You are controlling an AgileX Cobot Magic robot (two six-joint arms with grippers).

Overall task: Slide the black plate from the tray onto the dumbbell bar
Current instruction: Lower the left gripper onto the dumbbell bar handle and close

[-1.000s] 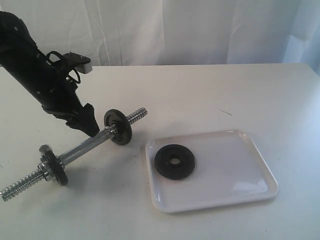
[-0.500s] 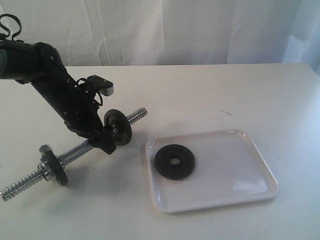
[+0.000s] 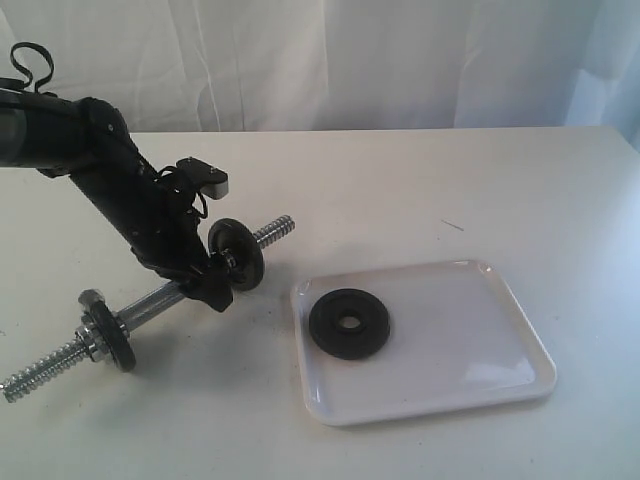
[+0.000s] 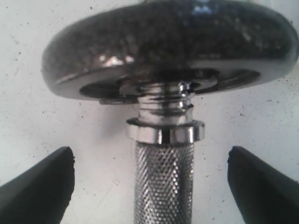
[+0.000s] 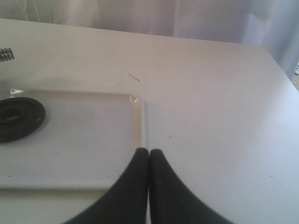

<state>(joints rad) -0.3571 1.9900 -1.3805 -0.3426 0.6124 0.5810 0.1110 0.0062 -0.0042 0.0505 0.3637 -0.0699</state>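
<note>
The black plate [image 3: 348, 322] lies flat in the left part of the white tray [image 3: 470, 375]; the right wrist view shows the black plate [image 5: 16, 119] and the tray [image 5: 93, 140] too. The dumbbell bar [image 3: 160, 298] lies slanted on the table left of the tray, carrying one black disc [image 3: 237, 255] near the tray and another [image 3: 106, 343] near its far end. My left gripper [image 3: 207, 287] straddles the knurled handle beside the nearer disc. In the left wrist view that gripper [image 4: 150, 156] is open, with the bar [image 4: 163, 186] between its fingers and not touching them. My right gripper [image 5: 148, 151] is shut and empty in front of the tray.
The white table [image 3: 420, 190] stretches behind and to the right of the tray, with a curtain at the back. The bar's threaded end [image 5: 5, 53] pokes out near the tray's far corner. The right arm does not show in the exterior view.
My left arm has swung down and toward the tray, bringing its gripper from behind the bar to astride the handle next to the disc. Bar, plate and tray have not moved.
</note>
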